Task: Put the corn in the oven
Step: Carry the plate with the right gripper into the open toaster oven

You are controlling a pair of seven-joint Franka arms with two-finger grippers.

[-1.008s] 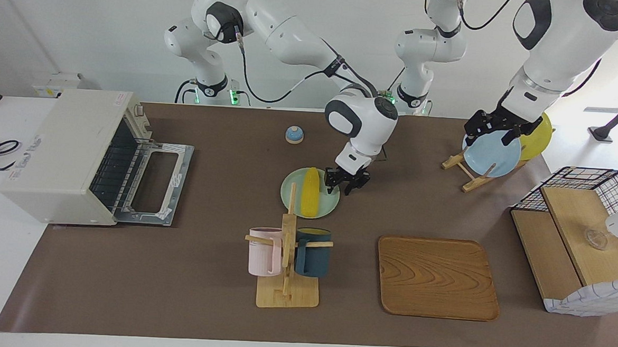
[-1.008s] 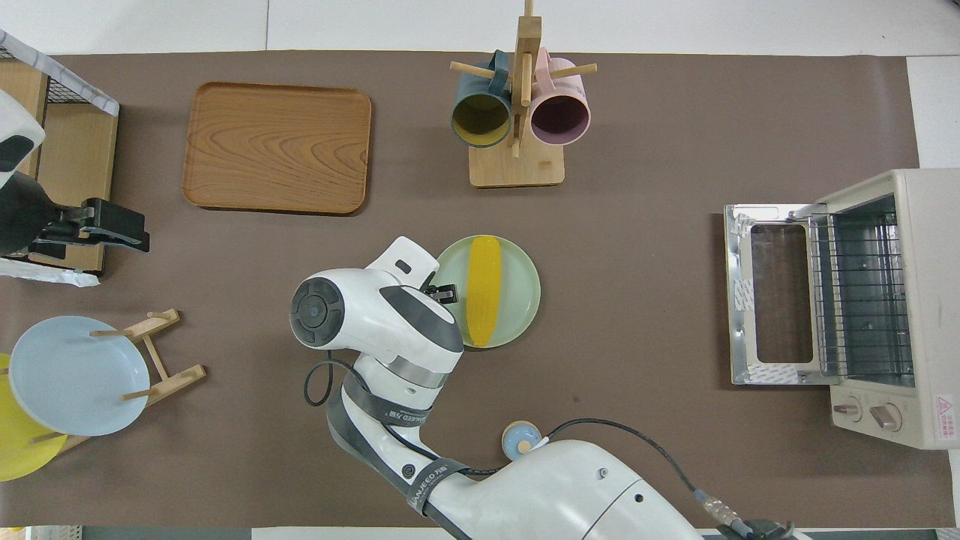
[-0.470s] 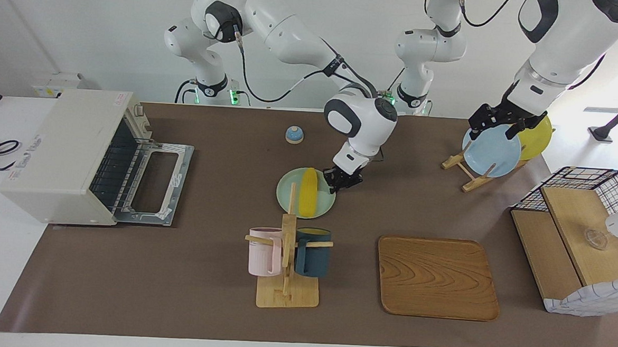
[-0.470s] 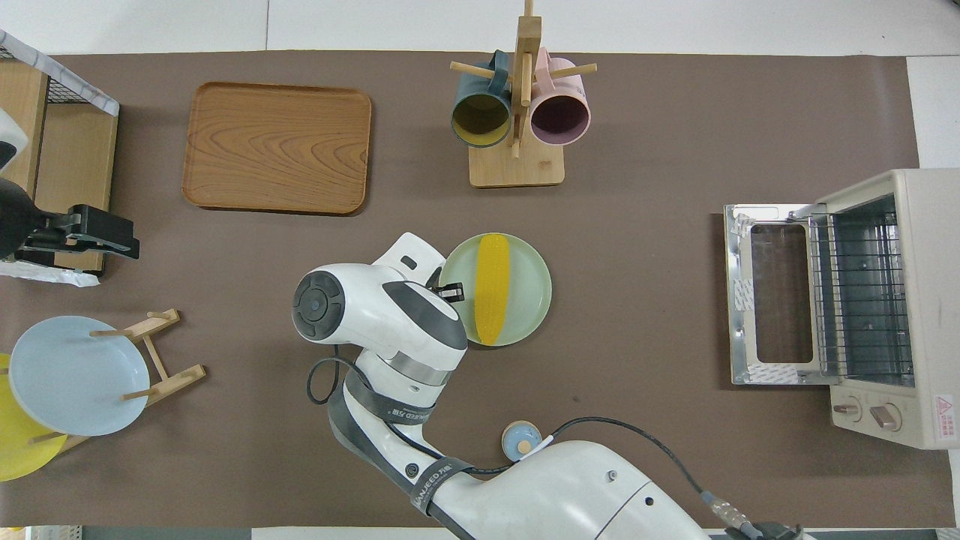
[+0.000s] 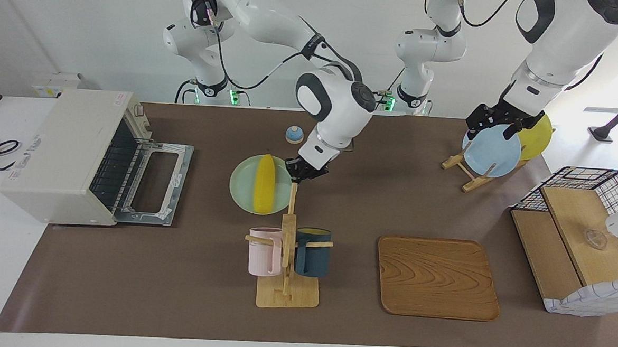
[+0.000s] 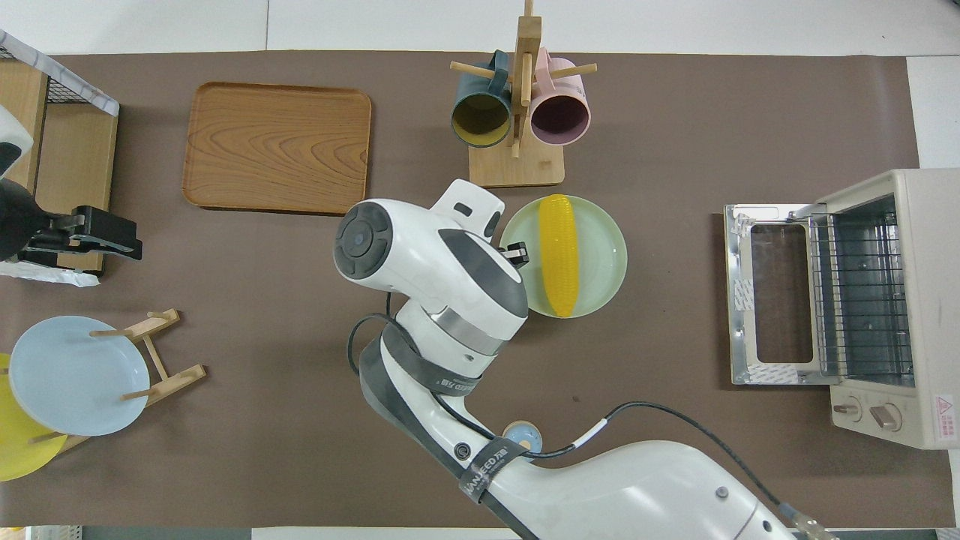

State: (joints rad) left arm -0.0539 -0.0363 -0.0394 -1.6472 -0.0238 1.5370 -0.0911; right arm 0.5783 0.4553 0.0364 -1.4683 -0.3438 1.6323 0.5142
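The yellow corn (image 5: 264,183) (image 6: 559,255) lies lengthwise on a pale green plate (image 5: 242,191) (image 6: 604,251). My right gripper (image 5: 294,173) (image 6: 517,255) is shut on that plate's rim, on the side away from the oven. The plate hangs a little above the table, between the mug rack and the oven. The cream-white oven (image 5: 61,150) (image 6: 926,300) stands at the right arm's end, its door (image 5: 155,184) (image 6: 772,296) folded down flat and the wire rack showing. My left gripper (image 5: 494,128) (image 6: 112,236) hovers open near the plate rack and waits.
A wooden mug rack (image 5: 287,257) with a pink and a dark blue mug stands just beside the held plate. A wooden tray (image 5: 437,278), a small blue bell (image 5: 294,134), a rack with a blue plate (image 5: 492,151) and a yellow plate (image 5: 538,138), and a wire basket shelf (image 5: 580,246) are also on the table.
The right gripper shut on the green plate's rim and carried plate and corn toward the oven. The left gripper stayed almost still near the plate rack.
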